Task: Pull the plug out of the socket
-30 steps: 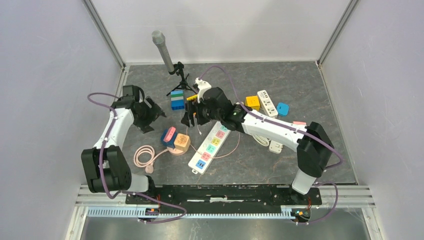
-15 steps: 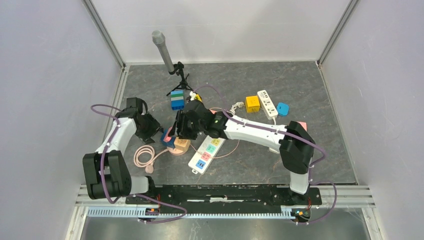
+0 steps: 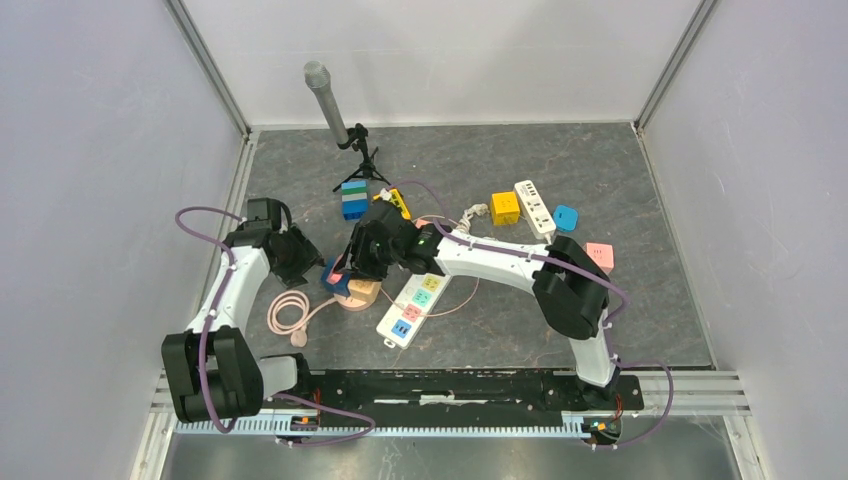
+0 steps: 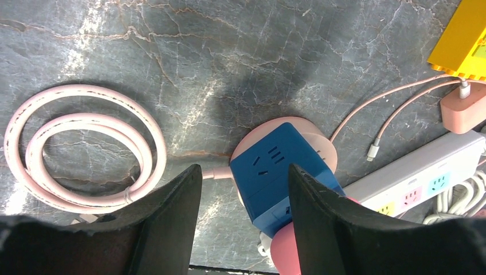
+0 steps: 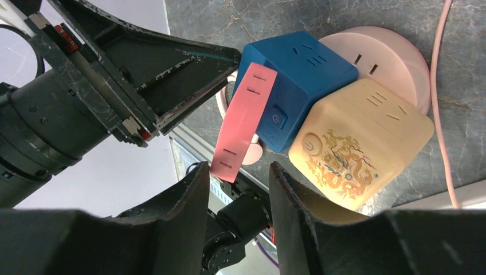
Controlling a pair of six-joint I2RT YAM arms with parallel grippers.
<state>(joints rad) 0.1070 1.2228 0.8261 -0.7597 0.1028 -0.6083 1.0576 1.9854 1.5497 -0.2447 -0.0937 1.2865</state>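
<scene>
While the left pincer (image 4: pixel 243 168) hangs spread at nine o'clock of the blue socket cube (image 4: pixel 281 172), the right pincer (image 5: pixel 239 166), also spread, faces the pink plug (image 5: pixel 243 123) at twelve, pinching nothing.

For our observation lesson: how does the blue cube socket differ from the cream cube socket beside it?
The blue cube socket is plain; the cream cube socket bears a gold dragon pattern. A flat pink plug sits against the blue cube socket's side; none shows on the cream cube socket. Both are cubes with a round power button, touching each other on the round pink base.
</scene>
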